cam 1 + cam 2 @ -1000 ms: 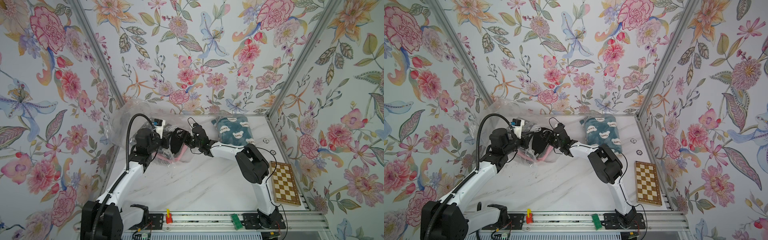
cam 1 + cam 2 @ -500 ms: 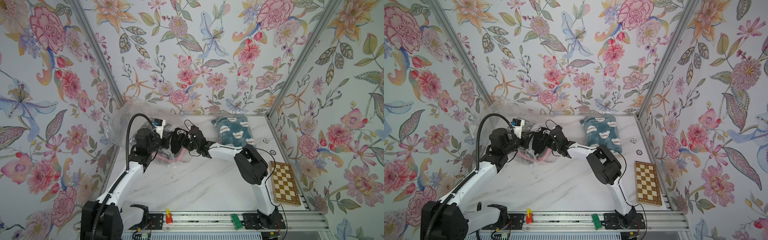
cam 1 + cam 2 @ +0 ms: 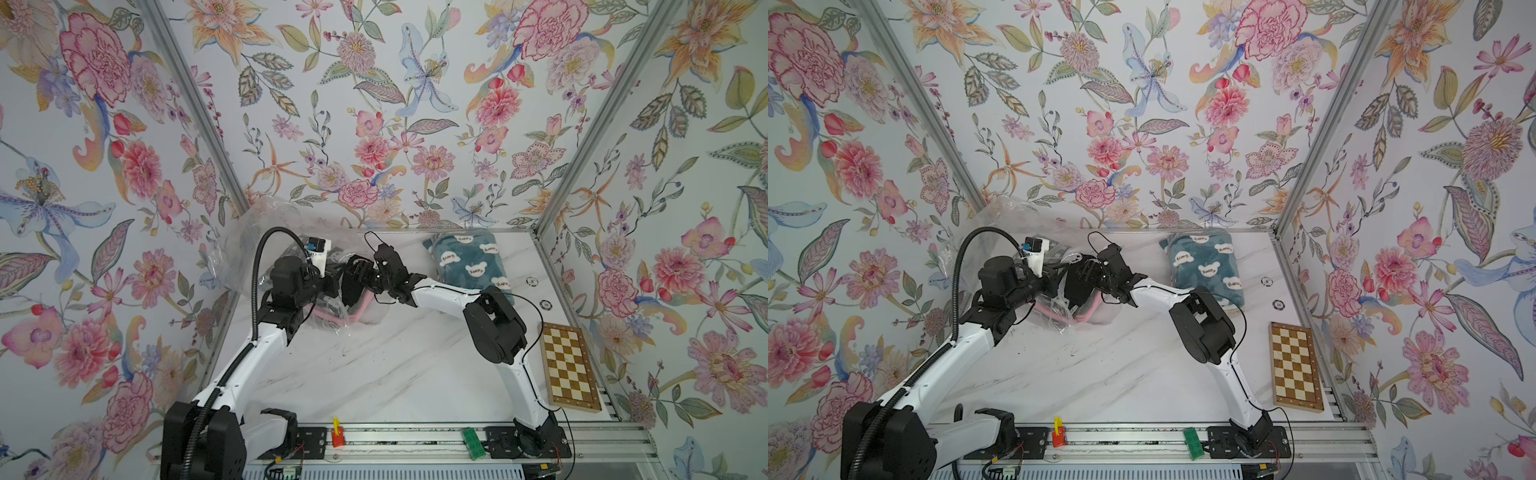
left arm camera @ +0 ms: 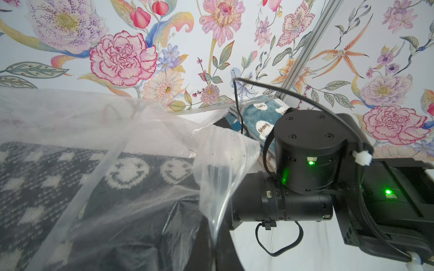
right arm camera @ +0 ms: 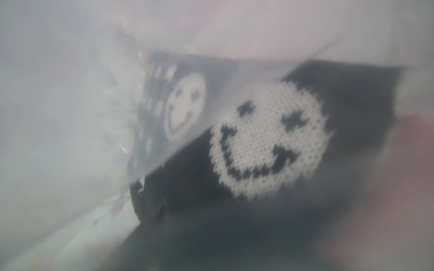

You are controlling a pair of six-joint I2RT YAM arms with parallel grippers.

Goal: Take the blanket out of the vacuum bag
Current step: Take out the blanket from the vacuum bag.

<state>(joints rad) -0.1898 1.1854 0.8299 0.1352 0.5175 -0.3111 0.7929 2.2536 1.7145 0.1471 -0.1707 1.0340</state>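
Note:
The vacuum bag (image 3: 266, 232) is crinkly clear plastic, bunched at the table's back left in both top views. Inside it lies a black knit blanket (image 4: 129, 173) with white smiley faces and a pink edge (image 3: 361, 303). My left gripper (image 3: 332, 282) is at the bag's mouth, shut on a flap of the plastic (image 4: 223, 164). My right gripper (image 3: 355, 282) reaches into the mouth from the right. Its wrist view is blurred and filled by the black blanket (image 5: 265, 140) behind plastic. Its jaws are hidden there.
A folded teal blanket (image 3: 469, 262) with white bear patches lies at the back right. A chessboard (image 3: 571, 368) sits by the right wall, with two small round chips (image 3: 546, 305) beyond it. Floral walls close in on three sides. The front rail carries a red clip (image 3: 337, 436) and a green block (image 3: 471, 444).
My right gripper has pushed leftward, deeper into the bag's mouth against the black blanket. The left arm and the bag flap have stayed put.

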